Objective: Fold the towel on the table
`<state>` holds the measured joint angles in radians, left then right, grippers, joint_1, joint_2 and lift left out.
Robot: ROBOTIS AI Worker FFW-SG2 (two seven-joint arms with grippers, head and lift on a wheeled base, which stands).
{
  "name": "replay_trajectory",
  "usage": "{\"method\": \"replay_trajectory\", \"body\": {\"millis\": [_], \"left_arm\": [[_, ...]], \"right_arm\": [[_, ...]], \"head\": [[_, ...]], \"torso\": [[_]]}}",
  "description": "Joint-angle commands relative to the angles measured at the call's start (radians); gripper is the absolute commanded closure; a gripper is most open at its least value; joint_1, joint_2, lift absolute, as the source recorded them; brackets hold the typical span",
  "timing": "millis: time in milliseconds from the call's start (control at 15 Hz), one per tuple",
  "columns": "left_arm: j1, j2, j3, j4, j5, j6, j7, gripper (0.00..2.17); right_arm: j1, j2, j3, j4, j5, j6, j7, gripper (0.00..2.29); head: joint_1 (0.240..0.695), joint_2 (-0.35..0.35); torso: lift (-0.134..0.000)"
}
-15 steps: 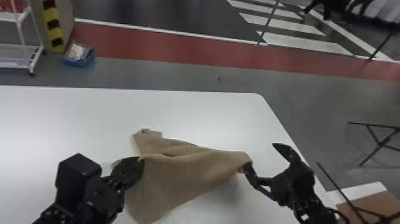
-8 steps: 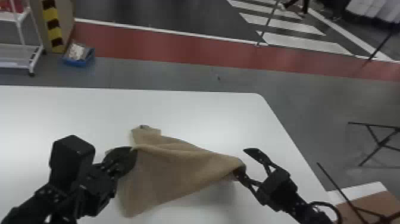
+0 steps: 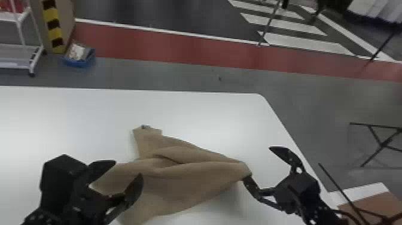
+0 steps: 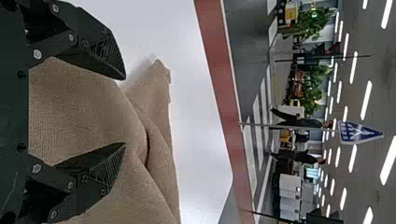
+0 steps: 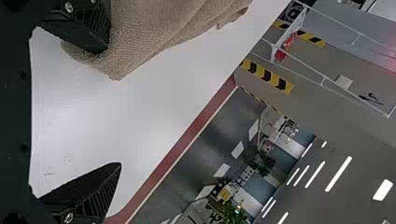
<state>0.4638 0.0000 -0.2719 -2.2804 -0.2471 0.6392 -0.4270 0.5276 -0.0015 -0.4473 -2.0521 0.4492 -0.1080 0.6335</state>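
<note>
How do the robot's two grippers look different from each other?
The right gripper is spread wider than the left gripper. Towel shows between the left gripper's jaws, but mostly bare table between the right gripper's, one of which touches the towel. Both are black and open.

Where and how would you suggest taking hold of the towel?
I would pinch the towel at its narrow far corner, probably coming down from above: that tip juts out beyond the rumpled folds, with white table on both sides of it.

Lies as a rumpled tan towel (image 3: pixel 185 185) on the white table (image 3: pixel 74 119), loosely creased across, tapering towards eleven and three o'clock.
</note>
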Motion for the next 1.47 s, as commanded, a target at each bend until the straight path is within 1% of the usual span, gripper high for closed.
{"method": "replay_trajectory", "body": {"millis": [0, 133, 200, 267, 533, 600, 733, 867, 1067, 1133, 1200, 1333, 1400], "left_arm": [[0.038, -0.003, 0.016, -0.007, 0.02, 0.008, 0.002, 0.03], [0.073, -0.003, 0.023, -0.042, 0.023, 0.014, -0.013, 0.06], [0.095, -0.003, 0.026, -0.062, 0.023, 0.014, -0.045, 0.09], [0.122, -0.003, 0.031, -0.08, 0.025, 0.014, -0.079, 0.14], [0.168, -0.003, 0.051, -0.087, 0.026, 0.014, -0.276, 0.19], [0.171, -0.003, 0.046, -0.08, 0.026, 0.014, -0.291, 0.2], [0.17, -0.003, 0.017, -0.053, 0.015, 0.014, -0.279, 0.2], [0.161, -0.003, -0.026, -0.017, 0.003, 0.014, -0.251, 0.21], [0.131, -0.003, -0.073, 0.044, 0.0, 0.001, -0.177, 0.21], [0.13, -0.003, -0.076, 0.053, 0.0, -0.023, -0.144, 0.27], [0.13, -0.003, -0.076, 0.055, 0.0, -0.054, -0.113, 0.27], [0.128, -0.003, -0.076, 0.058, -0.009, -0.069, -0.076, 0.27], [0.128, -0.003, -0.078, 0.062, -0.029, -0.075, -0.062, 0.31]], "right_arm": [[0.0, 0.002, -0.005, 0.001, -0.018, 0.006, 0.0, 0.03], [0.0, 0.002, -0.004, 0.0, -0.021, 0.006, 0.0, 0.03], [0.0, 0.002, -0.004, 0.001, -0.023, 0.006, 0.0, 0.03], [0.0, 0.002, -0.004, 0.001, -0.027, 0.015, 0.0, 0.03], [-0.001, 0.002, -0.005, 0.003, -0.041, 0.021, -0.005, 0.03], [0.0, 0.002, -0.005, 0.003, -0.041, 0.025, -0.005, 0.03], [0.006, 0.002, -0.005, 0.003, -0.047, 0.021, -0.005, 0.03], [0.012, 0.002, -0.007, 0.003, -0.049, 0.021, -0.005, 0.03], [0.026, 0.002, -0.01, 0.001, -0.055, 0.009, -0.005, 0.04], [0.031, 0.002, -0.011, -0.002, -0.057, 0.006, -0.005, 0.04], [0.035, 0.002, -0.011, -0.002, -0.057, 0.003, -0.005, 0.04], [0.042, 0.002, -0.011, -0.003, -0.057, 0.003, -0.005, 0.04], [0.045, 0.002, -0.011, -0.005, -0.06, 0.0, -0.005, 0.04]], "head": [[0.695, -0.35], [0.695, -0.35], [0.695, -0.35], [0.695, -0.35], [0.695, -0.35], [0.695, -0.35], [0.695, -0.35], [0.695, -0.35], [0.695, -0.35], [0.695, -0.35], [0.695, -0.35], [0.695, -0.35], [0.695, -0.35]], "torso": [[-0.125], [-0.125], [-0.125], [-0.125], [-0.125], [-0.125], [-0.125], [-0.125], [-0.125], [-0.125], [-0.125], [-0.125], [-0.125]]}}
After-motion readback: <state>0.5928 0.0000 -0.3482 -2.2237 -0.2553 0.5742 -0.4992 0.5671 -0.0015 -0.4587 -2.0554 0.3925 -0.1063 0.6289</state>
